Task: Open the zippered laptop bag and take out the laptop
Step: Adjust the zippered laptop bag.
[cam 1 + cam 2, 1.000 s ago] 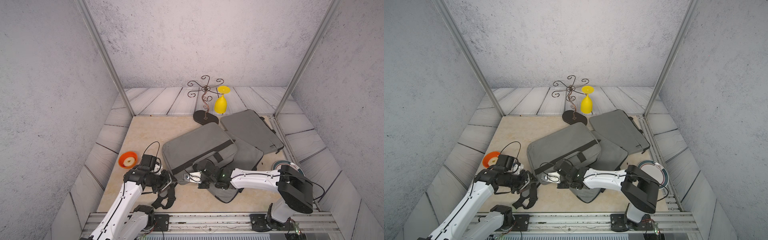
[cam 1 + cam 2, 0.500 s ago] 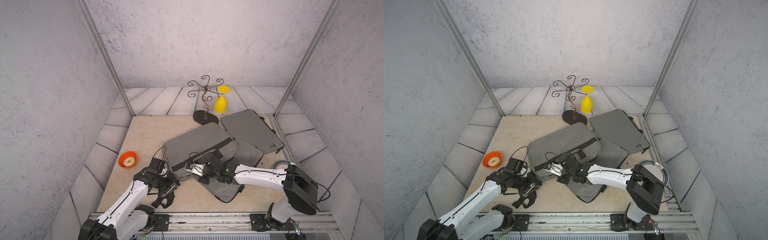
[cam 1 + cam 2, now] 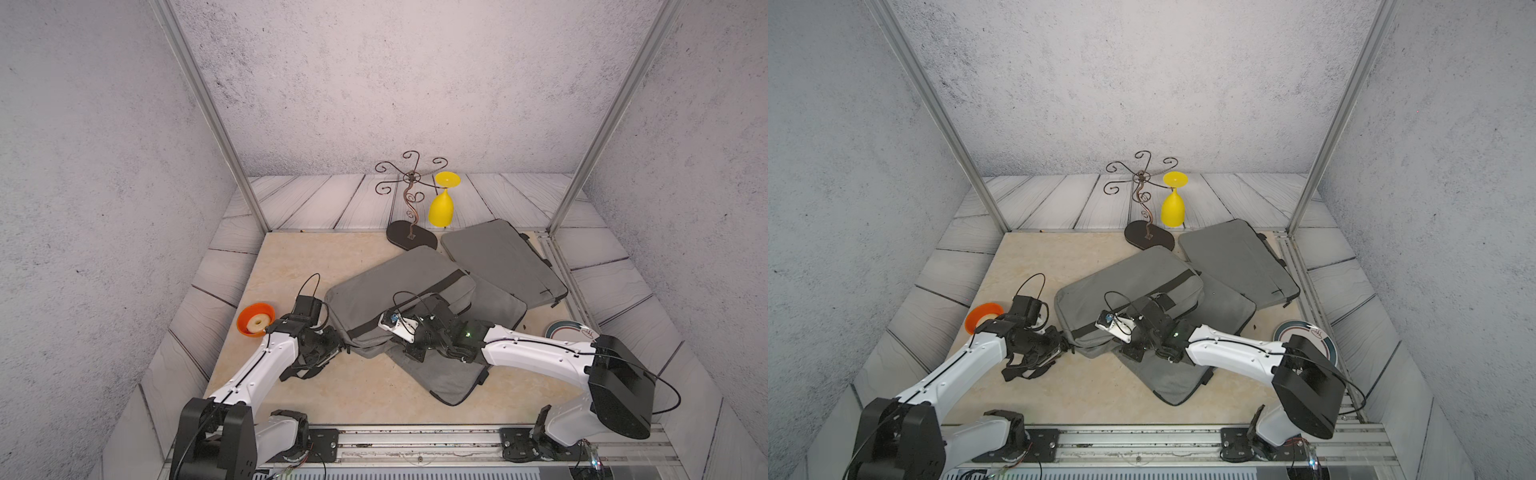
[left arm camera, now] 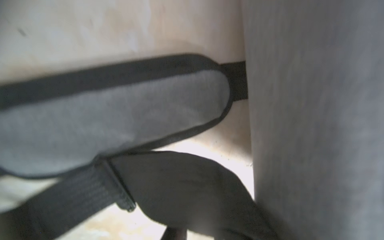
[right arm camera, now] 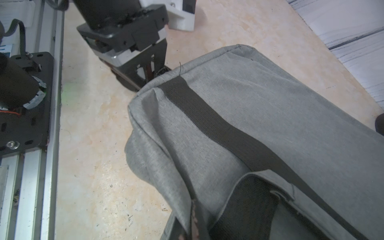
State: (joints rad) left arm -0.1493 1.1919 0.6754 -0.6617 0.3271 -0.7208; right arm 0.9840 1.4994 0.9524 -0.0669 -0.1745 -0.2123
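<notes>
The grey laptop bag (image 3: 399, 282) (image 3: 1129, 278) with a black band lies mid-table, and the laptop is hidden. My left gripper (image 3: 338, 347) (image 3: 1067, 347) (image 5: 154, 71) is at the bag's near left corner. Its jaws are drawn close on the black shoulder strap (image 4: 187, 187), which fills the left wrist view beside the grey strap pad (image 4: 116, 124). My right gripper (image 3: 392, 338) (image 3: 1115, 338) (image 5: 194, 226) is shut on the grey fabric of the bag's near edge, holding it pinched up.
A second grey bag (image 3: 503, 262) lies at the back right and a third (image 3: 453, 374) lies under the laptop bag. There is an orange bowl (image 3: 255, 318) at the left and a plate (image 3: 569, 330) at the right. A wire stand (image 3: 411, 237) holds a yellow glass (image 3: 440, 208). A metal rail (image 3: 415, 436) runs along the front.
My left gripper has moved in to the bag's near left corner and its jaws have narrowed. The right gripper has shifted slightly away from the rail, still pinching the bag's edge.
</notes>
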